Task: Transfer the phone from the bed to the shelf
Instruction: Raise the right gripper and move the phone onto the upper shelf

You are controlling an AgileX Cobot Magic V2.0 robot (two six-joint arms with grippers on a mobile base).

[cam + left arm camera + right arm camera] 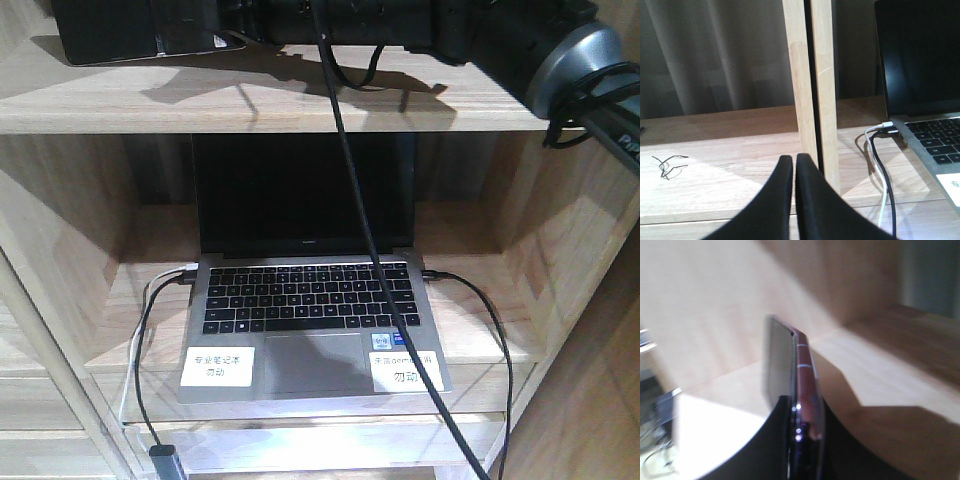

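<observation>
The phone (802, 365) stands edge-on between my right gripper's (801, 402) fingers, its pinkish edge facing the camera, and the gripper is shut on it. In the front view it is a dark flat slab (120, 30) held low over the shelf's top board (250, 100) at the upper left. My right gripper (235, 25) reaches in from the right along that board. Whether the phone touches the wood cannot be told. My left gripper (792, 159) is shut on nothing, just in front of a lower shelf board (730, 170). The bed is out of view.
An open grey laptop (310, 330) with white labels sits on the lower board. The arm's black cable (350, 200) hangs across its screen. White and black cables (880, 165) plug into the laptop's left side. Two wooden uprights (810, 80) stand right ahead of the left gripper.
</observation>
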